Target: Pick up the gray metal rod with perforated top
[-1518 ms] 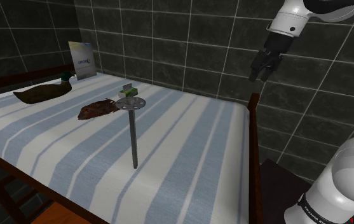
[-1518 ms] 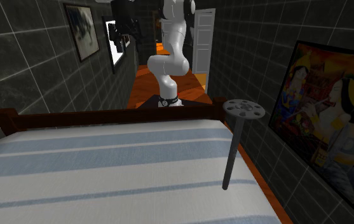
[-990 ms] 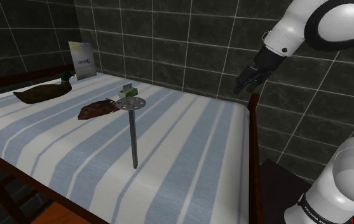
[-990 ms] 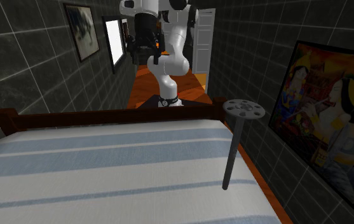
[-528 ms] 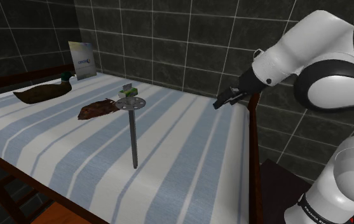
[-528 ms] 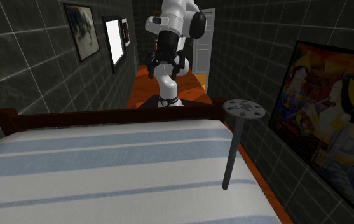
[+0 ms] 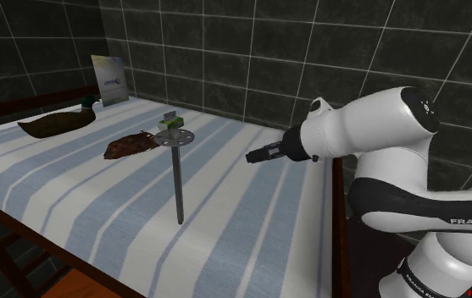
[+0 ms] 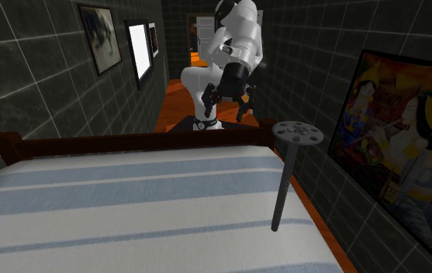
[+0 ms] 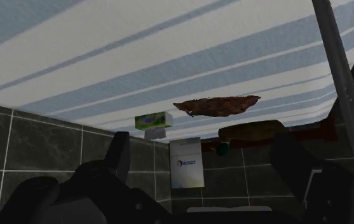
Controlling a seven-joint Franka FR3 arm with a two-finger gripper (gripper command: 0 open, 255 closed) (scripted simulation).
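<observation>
Two fingers [image 9: 119, 158] of my gripper [image 7: 253, 157] stood apart with nothing between them, spread, I judged, so the thin shaft could pass in. The gray rod [image 7: 178, 182] stood upright on the striped bed [image 7: 251, 220], perforated disc on top, at about nine o'clock from my gripper in the shoulder view and well apart from it. I lay nearly level, pointing that way, probably to meet the shaft side-on. A small green box [image 7: 171, 124] sat at twelve o'clock of the disc, a brown scrap [image 7: 130, 146] at nine, a duck [image 7: 56, 124] and a card [image 7: 109, 78] near ten. Nothing lay between me and the rod; toppling it seemed the risk.
</observation>
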